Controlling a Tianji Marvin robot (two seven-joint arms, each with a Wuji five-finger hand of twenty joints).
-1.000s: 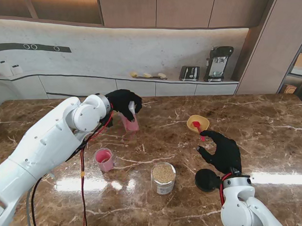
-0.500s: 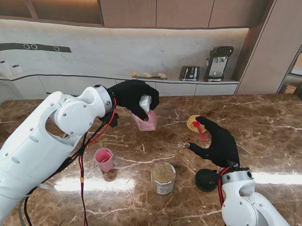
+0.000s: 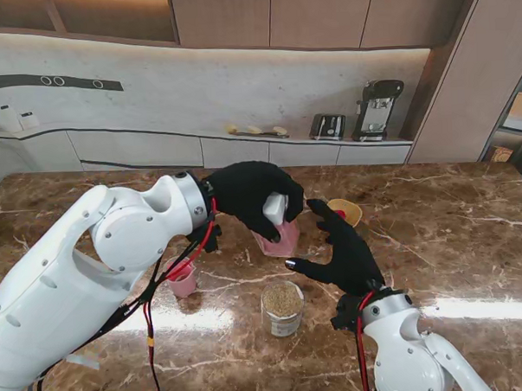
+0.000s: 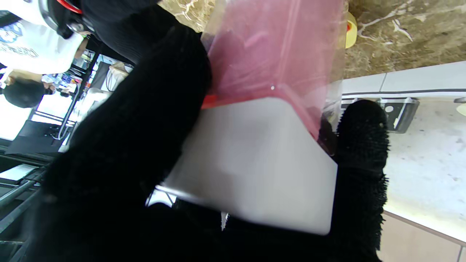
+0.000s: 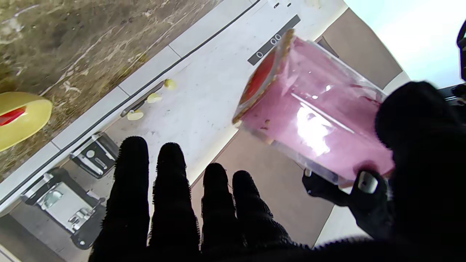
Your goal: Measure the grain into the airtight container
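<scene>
Robot hands meet over the middle of the desk, one carrying the pink container.

Left robot hand (image 3: 248,194) is clamped on the pink airtight container (image 3: 278,237) and its white lid (image 4: 251,163), holding it tilted in the air above the brown marble desk (image 3: 470,230). Right robot hand (image 3: 343,248) hangs just beside it with fingers (image 5: 171,196) spread apart and gripping nothing. Nearer to me, a glass jar of grain (image 3: 283,307) stands upright on the desk, and a small pink cup (image 3: 180,276) stands near it toward the left edge. A yellow dish (image 3: 345,211) with a red scoop sits toward the far edge, partly hidden behind the right robot hand.
</scene>
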